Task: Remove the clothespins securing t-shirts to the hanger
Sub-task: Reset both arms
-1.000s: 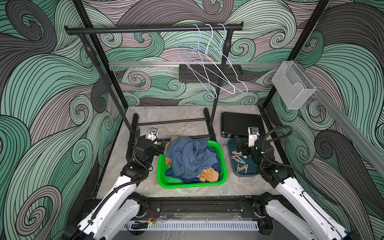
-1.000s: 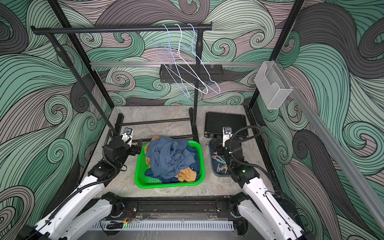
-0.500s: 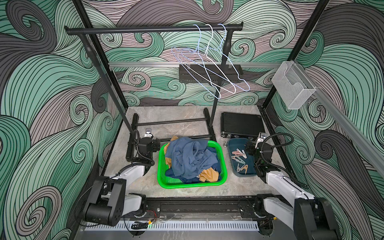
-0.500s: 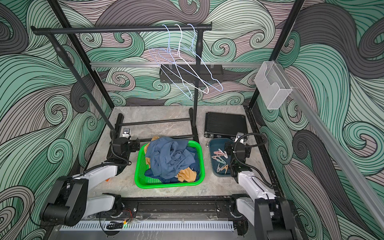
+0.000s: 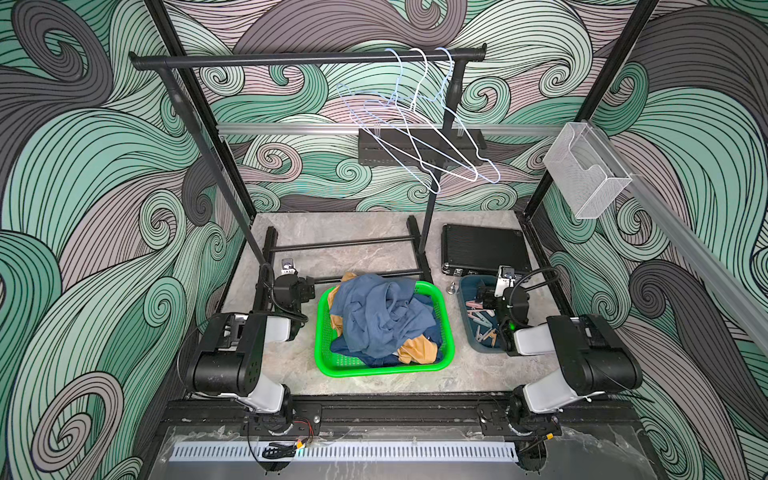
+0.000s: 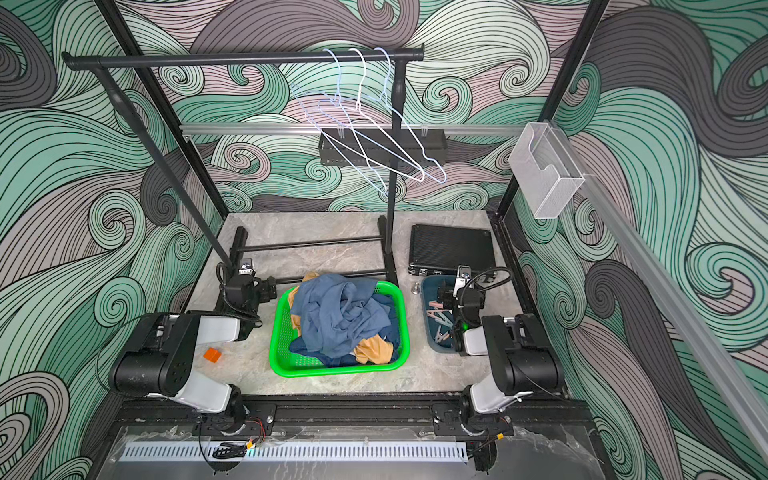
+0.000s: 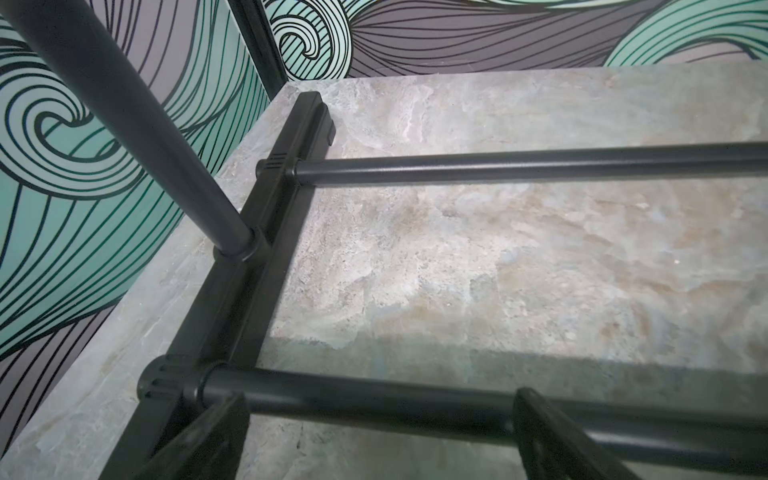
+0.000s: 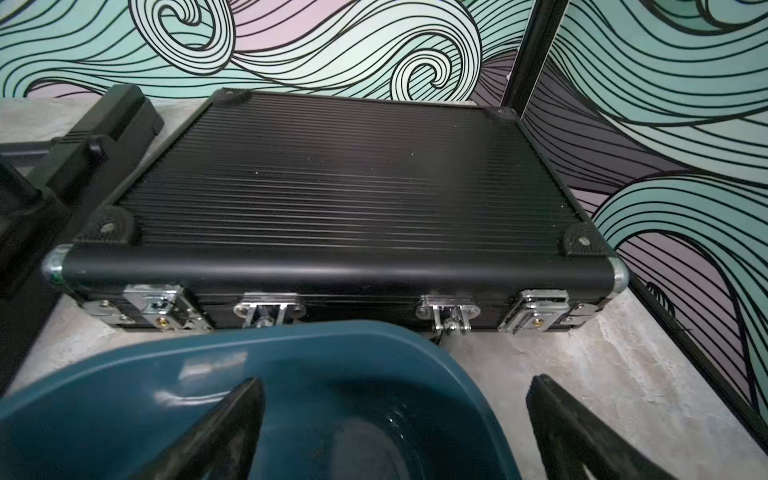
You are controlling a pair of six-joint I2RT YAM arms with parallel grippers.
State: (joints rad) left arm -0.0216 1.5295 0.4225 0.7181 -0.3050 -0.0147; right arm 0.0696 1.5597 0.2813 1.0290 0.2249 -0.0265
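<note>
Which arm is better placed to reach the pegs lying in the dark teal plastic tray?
Right. The right gripper hangs open at the dark teal plastic tray holding the pastel plastic clothespins; the left gripper, also open, sits beyond the green plastic basket.

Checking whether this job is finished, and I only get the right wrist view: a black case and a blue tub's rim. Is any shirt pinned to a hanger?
Observer: No. All three wire hangers on the rail hang bare.
Operator: Where are the shirts, then?
Observer: The shirts are heaped in the green basket between the two arms.
Operator: And the pegs?
Observer: The pegs lie in the blue tub, beyond the part your view shows.
</note>
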